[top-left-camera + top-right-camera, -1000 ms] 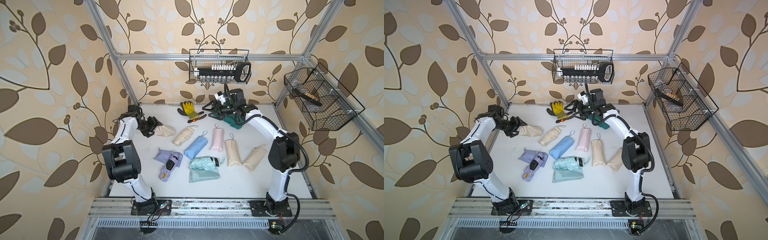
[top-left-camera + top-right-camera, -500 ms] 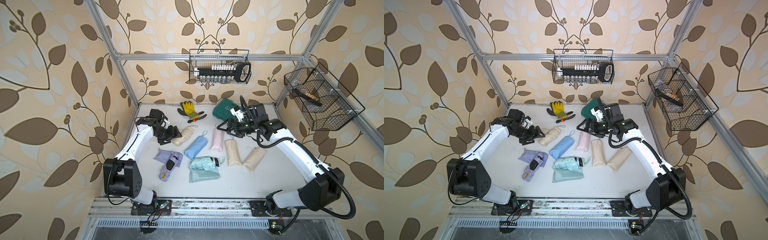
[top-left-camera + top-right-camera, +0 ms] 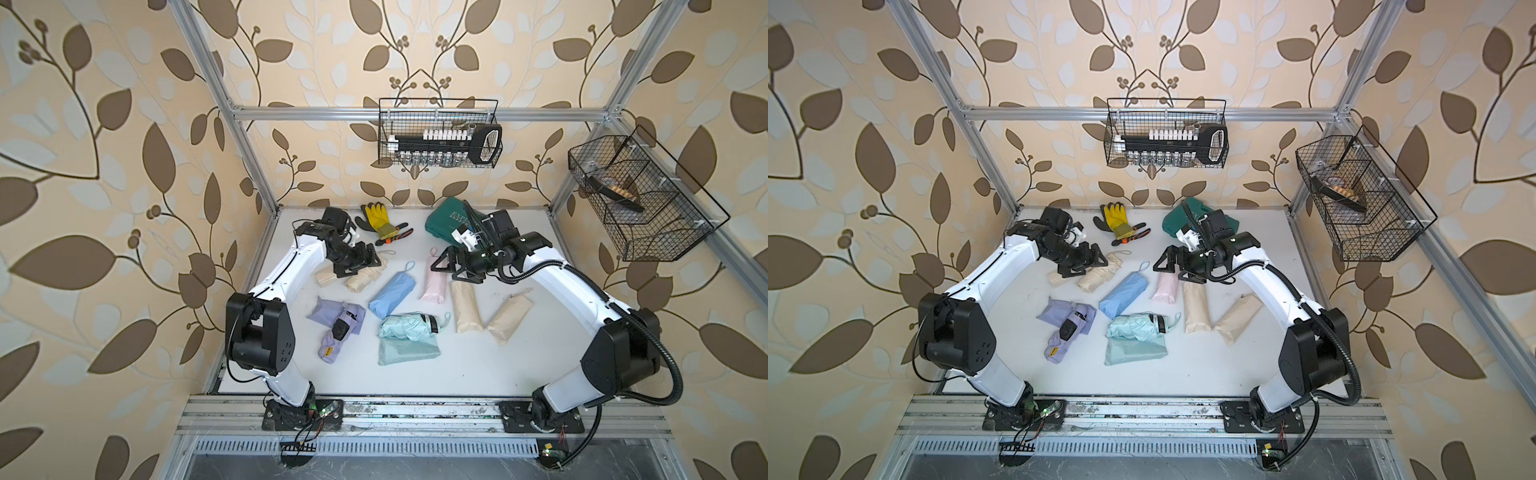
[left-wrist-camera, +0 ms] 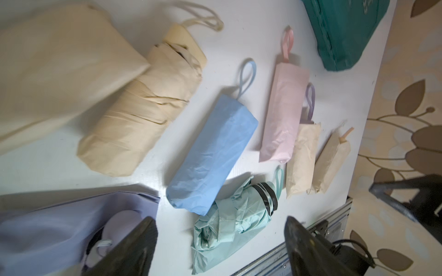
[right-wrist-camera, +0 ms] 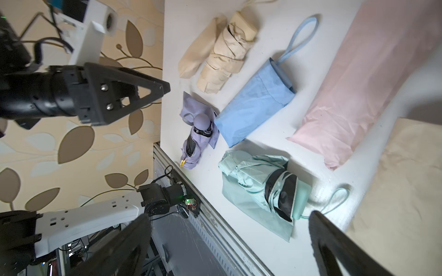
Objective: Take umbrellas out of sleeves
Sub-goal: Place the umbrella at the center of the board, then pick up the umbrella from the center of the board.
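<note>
Both grippers hang over the far half of the table [image 3: 519,365], and both have the jaws spread wide with nothing between them; the wrist views show this clearly. The right gripper [image 3: 452,269] is high above the far end of the pink sleeve [image 3: 435,286], where the small loop is. This sleeve looks full, so I judge it is the next one to empty. Its long axis runs almost straight from far to near, so its body lies on the near side of the right jaws. The left gripper [image 3: 360,266] is above the beige umbrella [image 3: 368,280], which lies already out, beside its flat beige sleeve [image 3: 326,276] at the far left. Between it and the pink sleeve lies the blue sleeve [image 3: 392,289], which also seems full. So the right arm is the nearer one to the pink sleeve, and the left would have to pass over the blue sleeve to hold the near end. The lilac umbrella [image 3: 338,332] and the mint umbrella [image 3: 405,326] lie out on the near side.
</note>
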Controlling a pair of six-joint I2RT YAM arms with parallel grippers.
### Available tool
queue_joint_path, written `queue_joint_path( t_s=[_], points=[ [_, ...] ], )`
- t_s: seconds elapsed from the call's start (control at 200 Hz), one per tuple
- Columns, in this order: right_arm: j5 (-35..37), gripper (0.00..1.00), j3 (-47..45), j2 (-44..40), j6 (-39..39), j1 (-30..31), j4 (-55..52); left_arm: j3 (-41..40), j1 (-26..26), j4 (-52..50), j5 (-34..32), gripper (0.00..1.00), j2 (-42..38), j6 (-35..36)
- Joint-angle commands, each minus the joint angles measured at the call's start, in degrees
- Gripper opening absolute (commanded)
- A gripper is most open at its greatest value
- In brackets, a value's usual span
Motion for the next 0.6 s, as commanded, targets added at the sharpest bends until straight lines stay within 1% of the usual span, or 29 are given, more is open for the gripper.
queue_joint_path(
  t_s=[0.0, 0.165, 0.26, 0.415, 0.51, 0.595],
  points=[
    [-0.2, 0.99, 1.45, 0.86, -0.72, -0.18, -2.02, -2.02, -2.68, -3.15, -1.32, 0.84, 0.25, 3.61],
    [0.72, 0.99, 0.04, -1.12, 5.69, 0.36, 1.8, -1.8, -6.58, -4.55, -5.66, 0.85, 2.41, 8.85],
    [1.8, 0.99, -1.62, -3.54, 8.45, 1.74, 3.6, -2.09, -7.38, -4.44, -7.87, 0.87, 3.38, 10.53],
    [3.0, 0.99, -4.62, -6.12, 9.67, 2.44, 3.51, -1.43, -8.11, -3.95, -8.42, 0.88, 5.4, 12.21],
    [2.76, 0.99, -6.39, -6.39, 10.47, 2.44, 5.04, -1.69, -8.99, -2.46, -8.13, 0.88, 7.15, 11.93],
    [2.44, 0.99, -6.0, -5.2, 10.01, 2.39, 5.29, -0.96, -10.79, -1.45, -10.25, 0.88, 9.0, 12.41]
  ],
)
